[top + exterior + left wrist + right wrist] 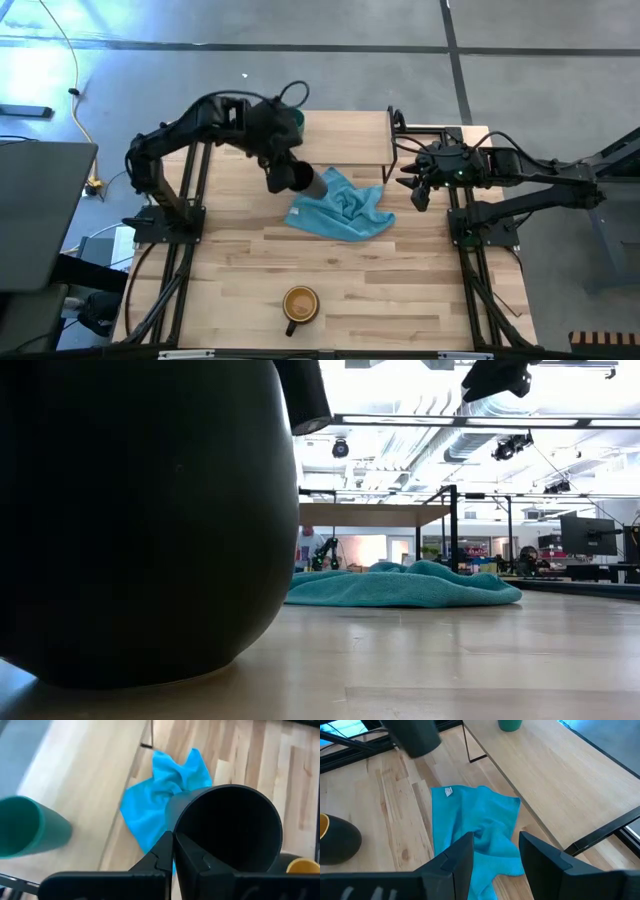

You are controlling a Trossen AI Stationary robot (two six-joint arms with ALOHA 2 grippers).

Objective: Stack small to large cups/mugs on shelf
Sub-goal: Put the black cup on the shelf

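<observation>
Pale wood planks make up the bench, which stands on a grey floor with dark arm frames down both sides. At the far edge sits the shelf, a light-wood board on thin black legs. The teal cup stands upright on the shelf toward its left end, partly hidden from above by the left arm.

The left hand is held above the bench just in front of the shelf, its fingers pressed together on the rim of the black cup. The cup is lifted clear of the wood and tipped over, its dark open mouth turned toward the wrist camera. Below and beside it lies a crumpled blue cloth, spread on the bench in front of the shelf near the middle.

The dark mug stands upright near the front edge of the bench, well apart from the shelf, showing its yellow-orange inside from above. In the low view its dark side fills the left of the picture.

The right hand waits at the right side of the bench beside the shelf's right end, its fingers spread apart and holding nothing, with the cloth seen past them.
</observation>
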